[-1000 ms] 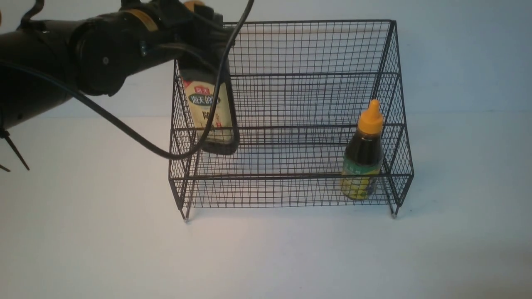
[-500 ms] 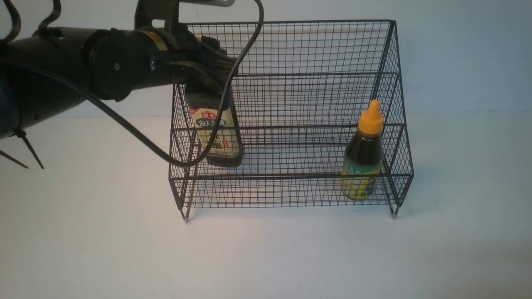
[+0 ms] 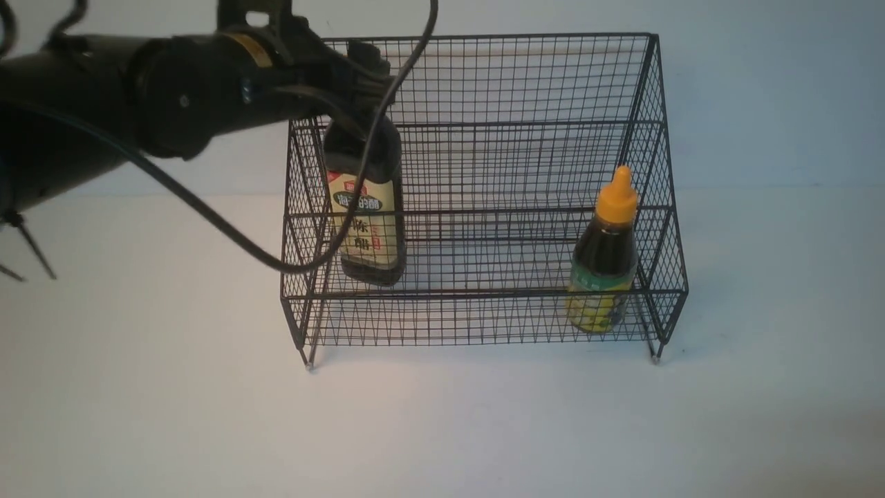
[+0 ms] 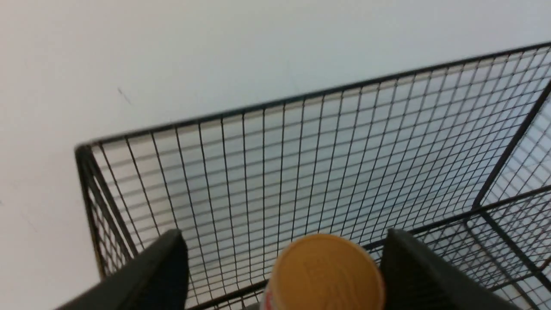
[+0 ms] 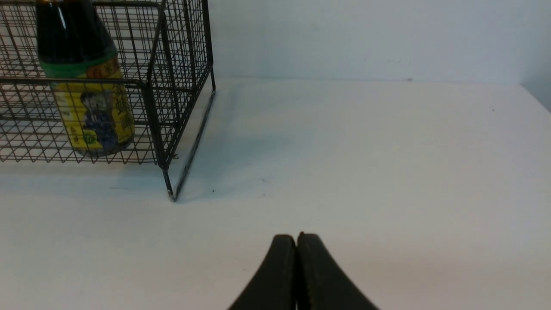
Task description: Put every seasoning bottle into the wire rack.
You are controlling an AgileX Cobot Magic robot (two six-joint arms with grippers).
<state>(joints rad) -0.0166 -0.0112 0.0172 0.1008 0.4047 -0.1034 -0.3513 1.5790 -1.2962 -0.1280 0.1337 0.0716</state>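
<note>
Wire rack (image 3: 518, 83) black metal mesh; tall bottle (image 3: 366, 232) glossy; table (image 3: 442, 429) matt white.

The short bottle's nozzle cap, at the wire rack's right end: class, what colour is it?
Orange. The nozzle cap shows best in the front view.

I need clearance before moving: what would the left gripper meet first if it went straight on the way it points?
Likely the gold cap of the tall bottle, which sits between the fingers of the open left gripper. Beyond it is the wire rack's back mesh. Depth is unclear.
</note>
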